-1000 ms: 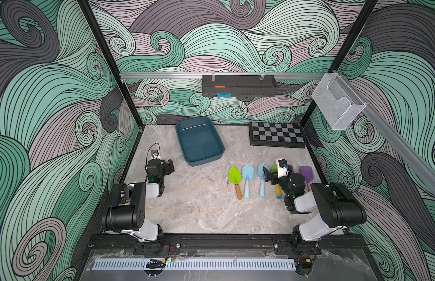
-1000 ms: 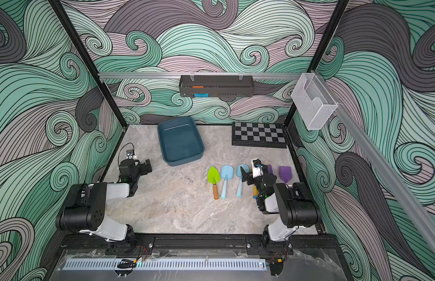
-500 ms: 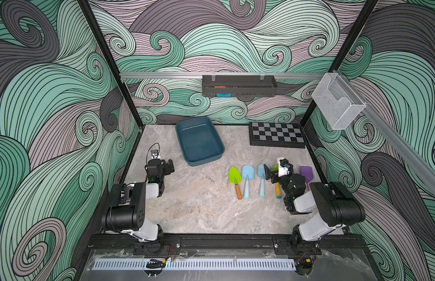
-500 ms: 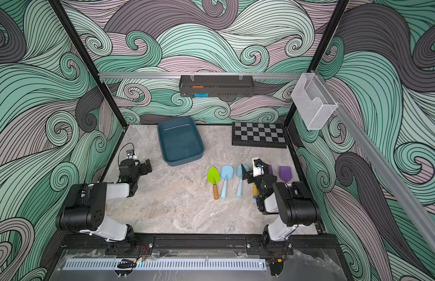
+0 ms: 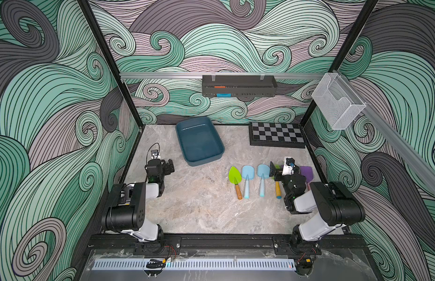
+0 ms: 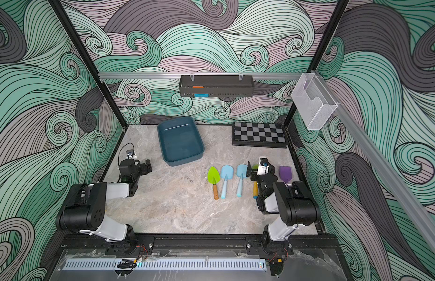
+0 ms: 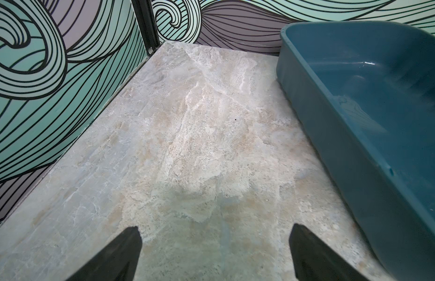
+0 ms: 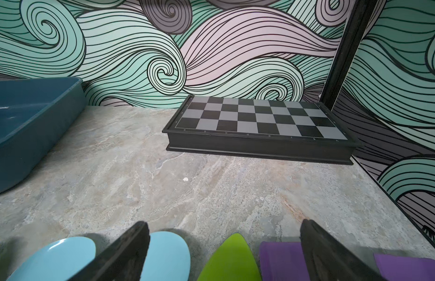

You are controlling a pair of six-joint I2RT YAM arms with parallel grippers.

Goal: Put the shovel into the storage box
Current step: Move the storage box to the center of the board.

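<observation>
Plastic toy shovels lie side by side on the counter [image 5: 199,209], none yet in the storage box [image 5: 204,161], which stands empty nearer the back wall: a green shovel [image 5: 234,175], two light-blue shovels [image 5: 247,173], a second green shovel [image 8: 232,258] under the right arm and two purple shovels [image 5: 306,171]. The close-set blades are the hazard, I judge: the right fingers [image 8: 129,253], spread wide and holding nothing, straddle the second green blade with light blue and purple just beside it, so closing here could snag or shove a neighbour. Left fingers [image 7: 114,255] are wide apart too, empty, over bare counter beside the box.
</observation>
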